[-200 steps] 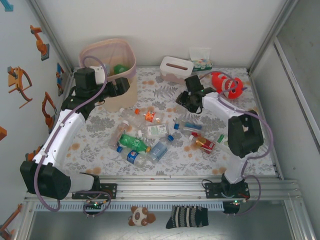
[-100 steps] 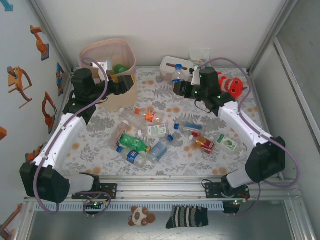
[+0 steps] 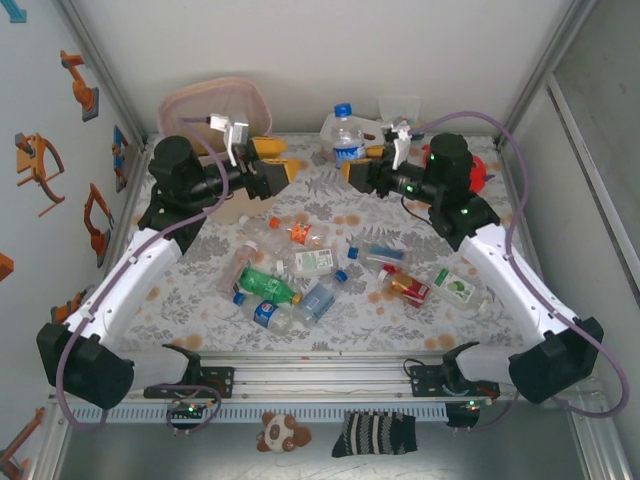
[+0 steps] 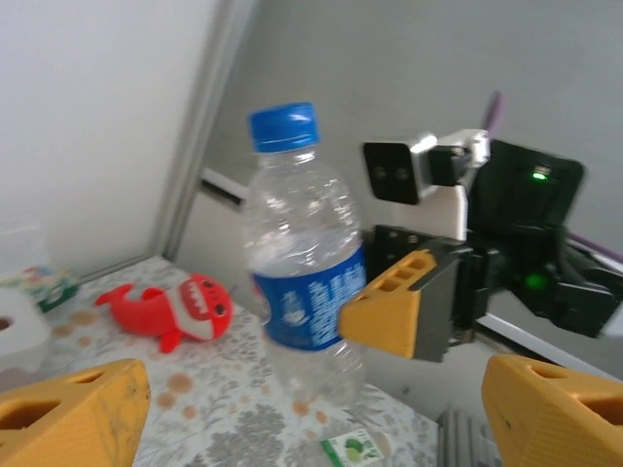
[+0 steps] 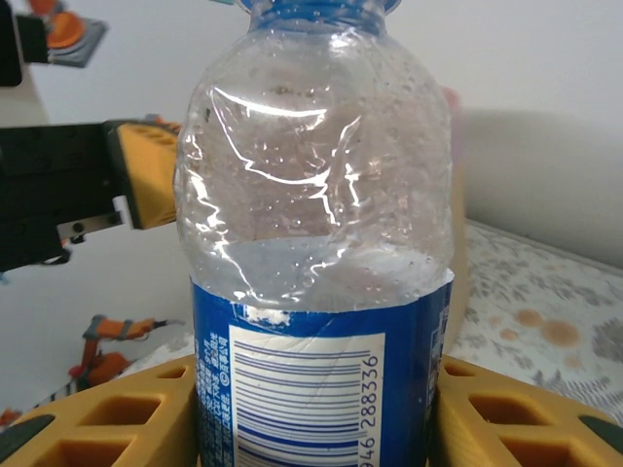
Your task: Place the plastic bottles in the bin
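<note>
Gripping a blue-labelled bottle [image 3: 346, 138] upright above the table's [image 3: 190, 290] far edge, your right gripper [image 3: 352, 170] is clamped on it; your left gripper [image 3: 277, 161] gapes empty beside the bin [image 3: 190, 98].

The blue-labelled bottle [image 5: 316, 195] carries the digits "946 288336" beside its barcode [image 5: 302, 399].

We log bright, even light | faint shadows | white glare streaks on bottle [image 5: 292, 185] | left wrist view soft toward 8 o'clock

We note red shark plush toy [image 4: 170, 309] on floral-patterned desk [image 3: 180, 270]; striped dark sock [image 3: 373, 433], small brown-white plush [image 3: 282, 432] below front rail.
</note>
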